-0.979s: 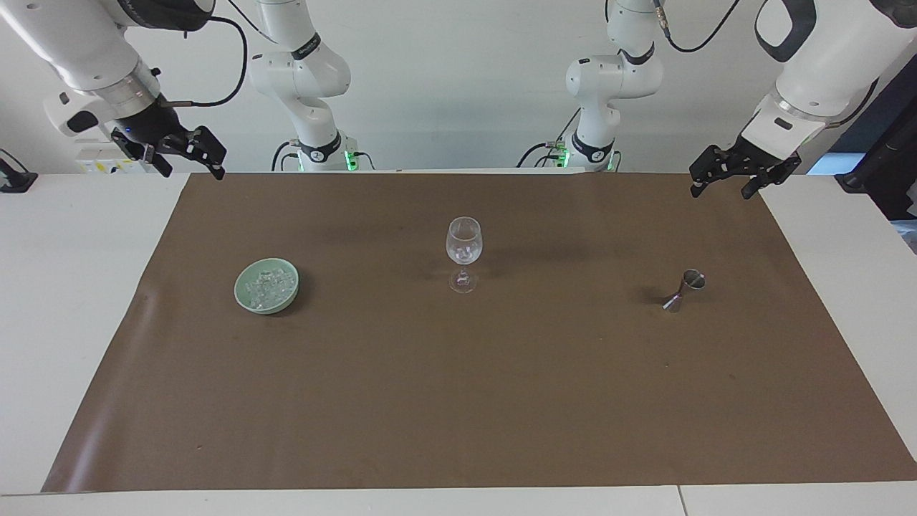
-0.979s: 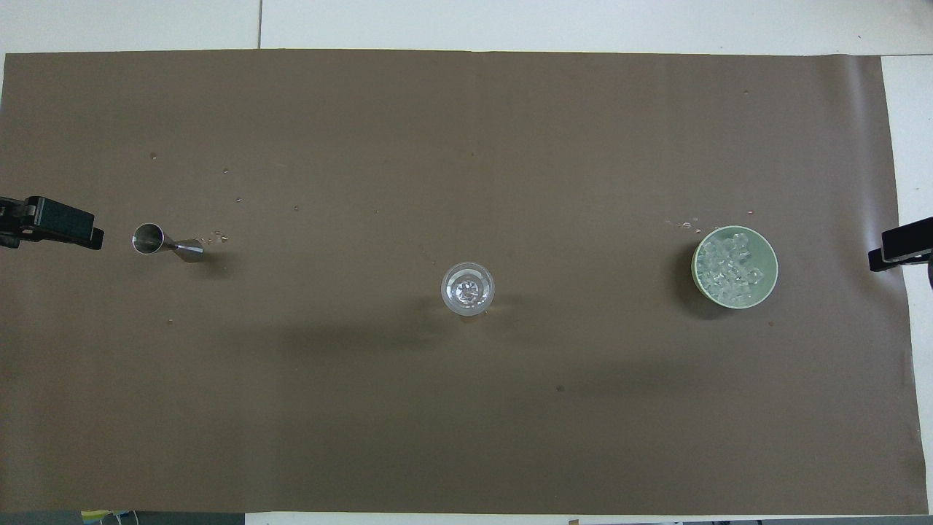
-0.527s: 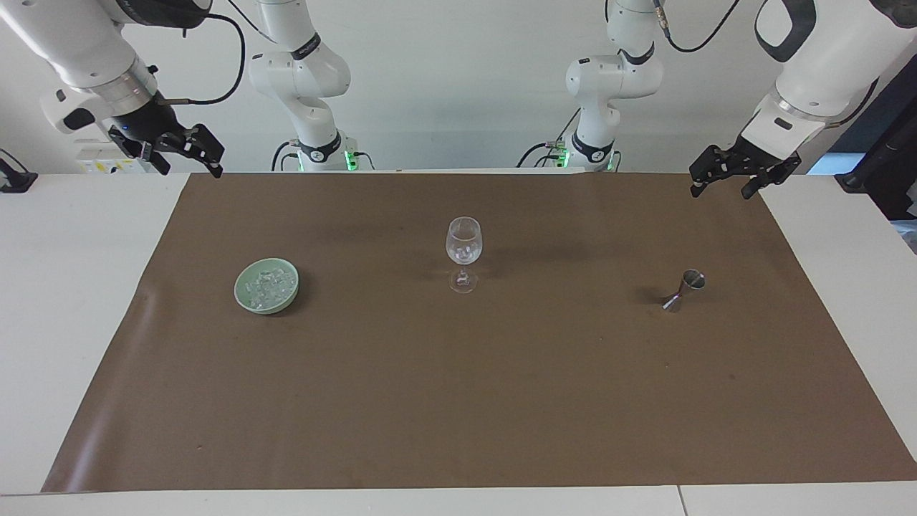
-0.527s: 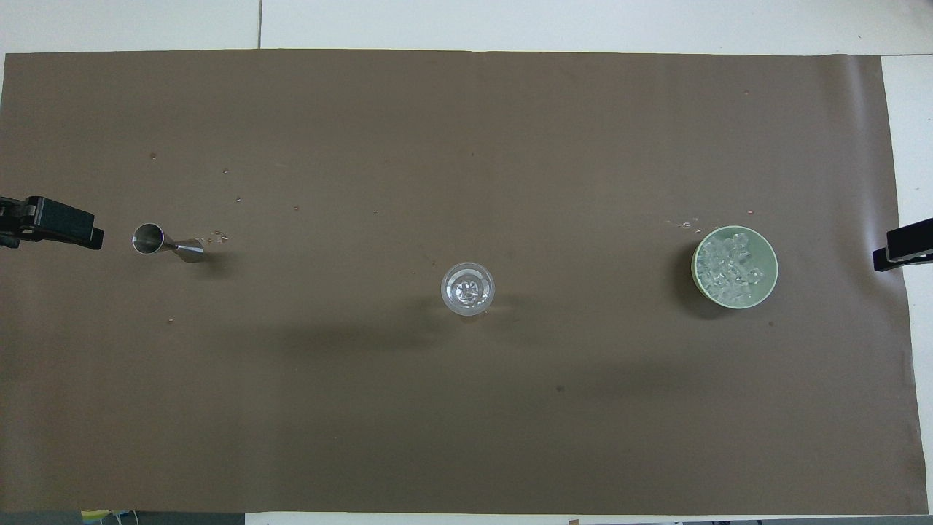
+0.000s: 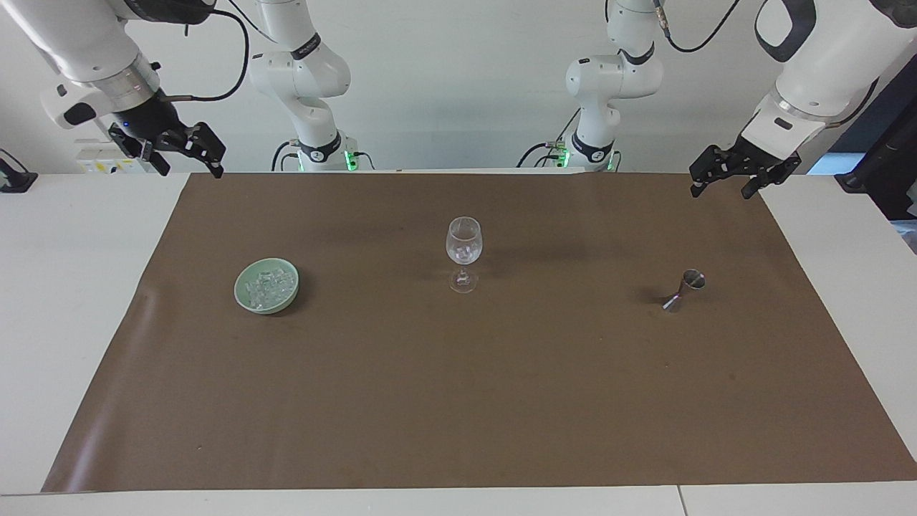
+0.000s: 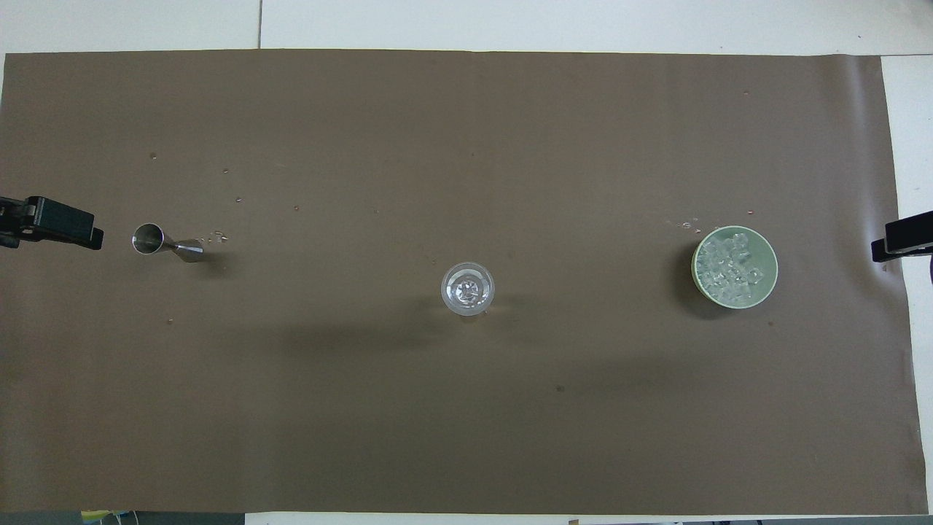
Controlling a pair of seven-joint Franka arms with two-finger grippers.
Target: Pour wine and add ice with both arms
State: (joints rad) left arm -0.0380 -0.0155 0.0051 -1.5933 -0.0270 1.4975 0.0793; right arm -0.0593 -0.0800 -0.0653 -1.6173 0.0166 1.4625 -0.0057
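A clear stemmed wine glass [image 5: 464, 247] [image 6: 467, 289] stands mid-table with something clear glinting in its bowl. The ice [image 5: 269, 288] [image 6: 731, 271] is heaped in a pale green bowl [image 5: 269, 309] [image 6: 771, 255] toward the right arm's end. A steel jigger [image 5: 685, 289] [image 6: 166, 243] stands upright toward the left arm's end. No wine is in view. My right gripper [image 5: 188, 167] [image 6: 904, 240] hangs open by the right arm's end. My left gripper [image 5: 722, 190] [image 6: 51, 226] hangs open at the left arm's end. Neither holds anything.
Brown paper [image 5: 458, 401] covers most of the white table [image 5: 64, 287]. Small clear drops lie on the paper beside the jigger [image 6: 217, 237] and beside the bowl [image 6: 686, 224]. Both arm bases stand at the table's robot edge.
The right gripper has drifted slightly, staying raised at its end of the table. The left arm, glass, bowl and jigger have not moved.
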